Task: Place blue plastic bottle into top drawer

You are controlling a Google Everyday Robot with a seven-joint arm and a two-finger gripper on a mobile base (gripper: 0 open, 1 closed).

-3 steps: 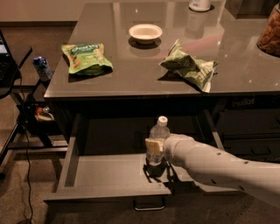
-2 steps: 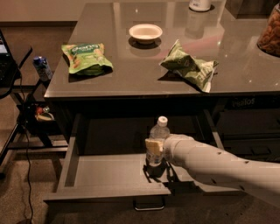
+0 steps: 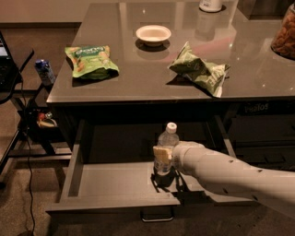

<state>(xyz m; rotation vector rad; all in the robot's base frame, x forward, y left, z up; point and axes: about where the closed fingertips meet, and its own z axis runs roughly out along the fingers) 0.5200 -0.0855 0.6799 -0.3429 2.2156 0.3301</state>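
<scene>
The blue plastic bottle, clear with a white cap and a pale label, stands upright inside the open top drawer. The drawer is pulled out under the table and has a small metal loop handle on its front. My gripper reaches in from the right on a white arm and is opening at the bottle's lower part, with the dark fingers low against the drawer floor.
The grey table above holds two green snack bags, a white bowl and a white cup. A small blue can stands on a stand at the left, with cables below.
</scene>
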